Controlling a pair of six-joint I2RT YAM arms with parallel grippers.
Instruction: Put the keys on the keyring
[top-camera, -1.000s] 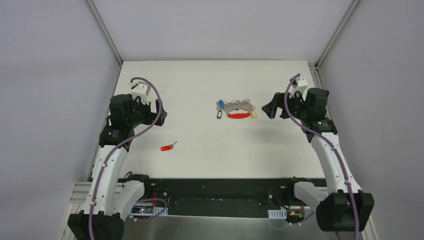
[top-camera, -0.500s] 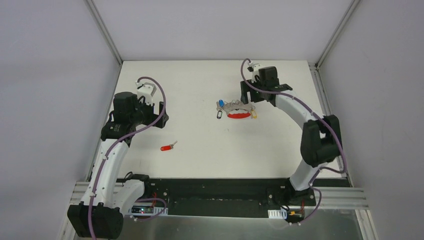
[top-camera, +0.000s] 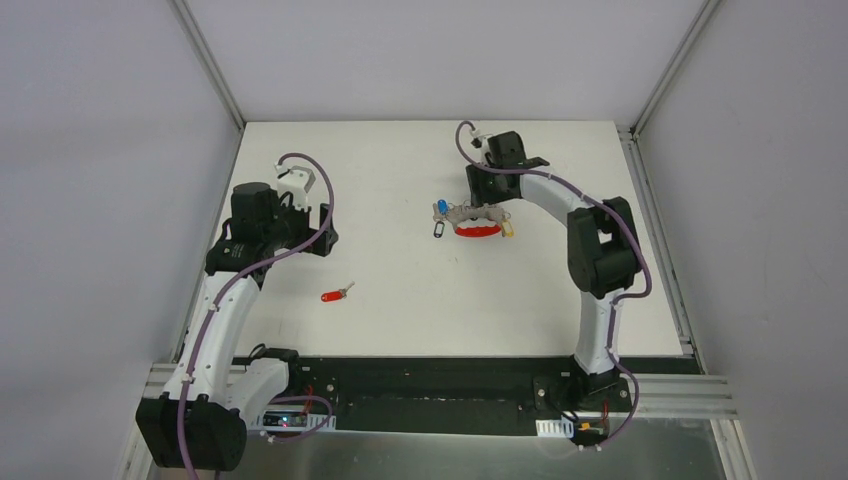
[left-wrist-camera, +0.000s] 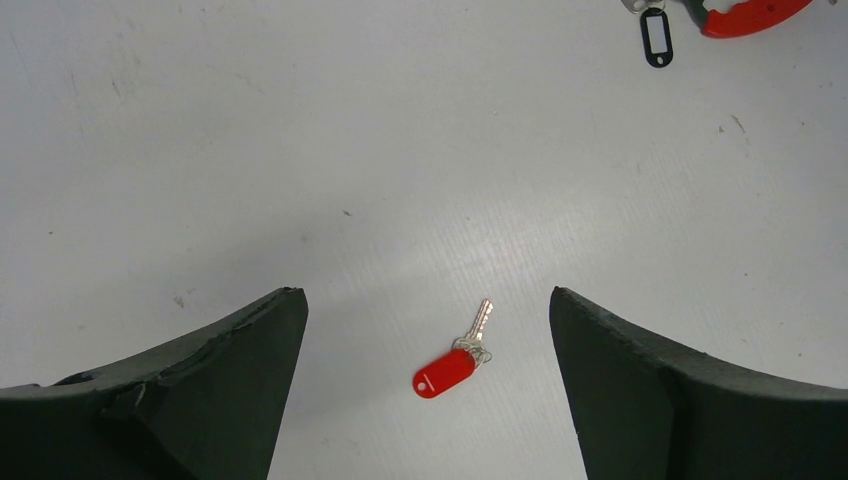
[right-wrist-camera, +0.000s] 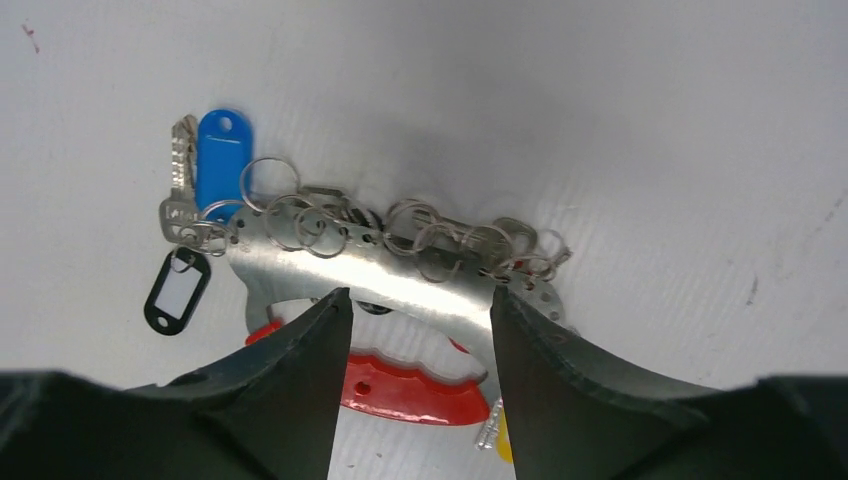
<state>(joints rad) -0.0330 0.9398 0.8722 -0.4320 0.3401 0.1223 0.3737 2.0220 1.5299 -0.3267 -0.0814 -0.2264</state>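
Two arms: both reach out over the white desk (top-camera: 400, 160), the left arm on the left side and the right arm stretched to the far middle.
Left gripper (left-wrist-camera: 425, 300): jaws wide apart with nothing held. It hangs above bare desk, slanting well off straight down.
Red-headed key (left-wrist-camera: 447, 368): lies flat and alone on the near-left part of the desk, with a small ring at its neck. In the left wrist view the silver blade points up and to the right. There it shows in the gap between the two fingers, on the desk beneath, touched by neither.
Keyring (right-wrist-camera: 400, 280): flat on the desk at far centre, well apart from the red-headed key.
Keyring make-up: a curved grey metal plate with a row of wire rings (right-wrist-camera: 300, 225) along its upper edge and a red band (right-wrist-camera: 410, 395) along the lower edge.
Hangers: a blue tag (right-wrist-camera: 221, 160) with a silver key (right-wrist-camera: 180, 190) beside it and a black tag (right-wrist-camera: 177, 292), all at the left end. A yellow bit (right-wrist-camera: 505, 440) sits at the right end, mostly hidden by a finger.
Right gripper (right-wrist-camera: 420, 300): down over the keyring, jaws partly apart, one finger on either side of the plate's middle stretch. Cannot tell whether the pads touch the metal. The keyring lies flat, not lifted.
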